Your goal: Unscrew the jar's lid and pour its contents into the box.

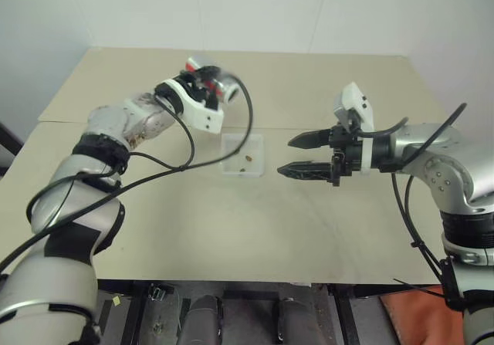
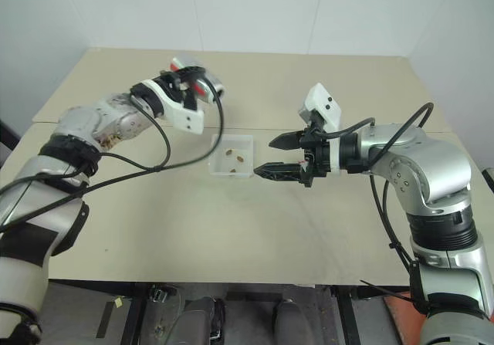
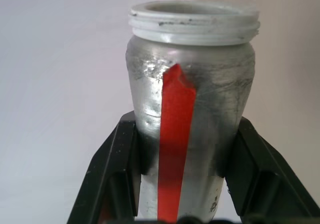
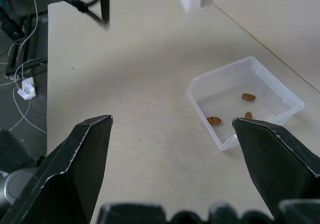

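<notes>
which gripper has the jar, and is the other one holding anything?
The left gripper: its black fingers clamp the jar, whose threaded mouth is open with no lid on. The right gripper is open and empty beside the box.

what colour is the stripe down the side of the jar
Red, running lengthwise down the silvery jar; clearest in the left wrist view.

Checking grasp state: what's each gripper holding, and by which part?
Left gripper is shut on the jar, its fingers clamping the lower body on opposite sides; the threaded mouth is uncapped. Right gripper is open and holds nothing.
</notes>
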Action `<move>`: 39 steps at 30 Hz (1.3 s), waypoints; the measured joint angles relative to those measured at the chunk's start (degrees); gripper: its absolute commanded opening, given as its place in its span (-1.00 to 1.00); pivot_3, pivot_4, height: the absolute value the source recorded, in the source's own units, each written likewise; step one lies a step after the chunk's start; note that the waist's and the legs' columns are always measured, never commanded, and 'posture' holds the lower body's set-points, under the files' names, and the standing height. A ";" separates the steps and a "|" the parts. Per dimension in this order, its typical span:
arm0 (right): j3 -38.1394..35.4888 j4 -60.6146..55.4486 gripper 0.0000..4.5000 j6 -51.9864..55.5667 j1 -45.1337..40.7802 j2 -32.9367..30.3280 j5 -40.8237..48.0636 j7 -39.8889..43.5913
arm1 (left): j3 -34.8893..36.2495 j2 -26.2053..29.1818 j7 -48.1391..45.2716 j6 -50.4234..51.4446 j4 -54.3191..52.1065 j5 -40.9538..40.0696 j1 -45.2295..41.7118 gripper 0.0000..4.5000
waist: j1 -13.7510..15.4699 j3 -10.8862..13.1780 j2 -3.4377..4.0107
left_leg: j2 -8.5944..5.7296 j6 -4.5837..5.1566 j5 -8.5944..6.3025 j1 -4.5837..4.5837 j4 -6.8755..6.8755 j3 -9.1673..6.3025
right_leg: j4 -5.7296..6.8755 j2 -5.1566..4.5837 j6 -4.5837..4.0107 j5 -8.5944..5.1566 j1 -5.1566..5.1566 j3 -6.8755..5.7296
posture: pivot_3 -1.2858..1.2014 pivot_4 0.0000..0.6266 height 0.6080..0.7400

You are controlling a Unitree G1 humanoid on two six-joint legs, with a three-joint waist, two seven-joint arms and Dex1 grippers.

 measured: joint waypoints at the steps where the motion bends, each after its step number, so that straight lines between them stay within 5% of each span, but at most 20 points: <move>1: -0.14 0.01 0.99 0.00 0.01 0.12 0.16 -0.06 | 2.80 -0.26 -4.03 1.77 -1.88 -4.51 2.50 -0.16 | -0.06 0.00 0.01 | 0.00 0.00 0.00 0.00 0.03 0.00 | 0.03 0.00 0.00 0.00 0.01 0.00 | 0.03 -0.52 1.00; 8: -2.01 0.07 0.99 -4.14 1.94 0.35 -0.06 0.43 | 17.48 -4.33 -23.31 28.76 -25.77 -30.32 19.49 -0.16 | -0.27 0.00 0.01 | 0.04 0.05 -0.03 -0.02 0.29 -0.13 | 0.09 0.06 0.00 0.00 0.13 -0.05 | 0.03 -0.52 1.00; 18: -2.27 1.15 0.99 -10.31 4.31 0.22 -3.11 0.41 | 29.26 -11.55 -21.37 53.09 -41.46 -44.59 31.63 -0.16 | -0.20 -0.01 0.01 | 0.01 0.07 -0.04 0.03 0.54 -0.23 | 0.26 0.04 0.00 0.00 0.17 -0.04 | 0.03 -0.52 1.00; 35: -3.70 1.09 0.99 -11.05 4.59 -0.91 -3.26 0.10 | 34.28 -20.37 -13.82 39.53 -31.19 -46.06 34.39 -0.16 | 0.13 -0.02 0.02 | -0.04 0.06 -0.04 0.14 0.54 -0.23 | 0.17 0.01 0.00 0.00 0.26 -0.01 | 0.03 -0.52 1.00; 39: -3.95 0.98 1.00 -11.05 4.60 -1.04 -3.03 0.01 | 34.22 -20.38 -13.96 39.99 -30.82 -46.10 34.39 0.41 | 0.11 -0.02 0.02 | -0.05 0.06 -0.04 0.21 0.54 -0.24 | 0.17 0.00 0.00 0.00 0.31 -0.01 | 0.03 -0.52 1.00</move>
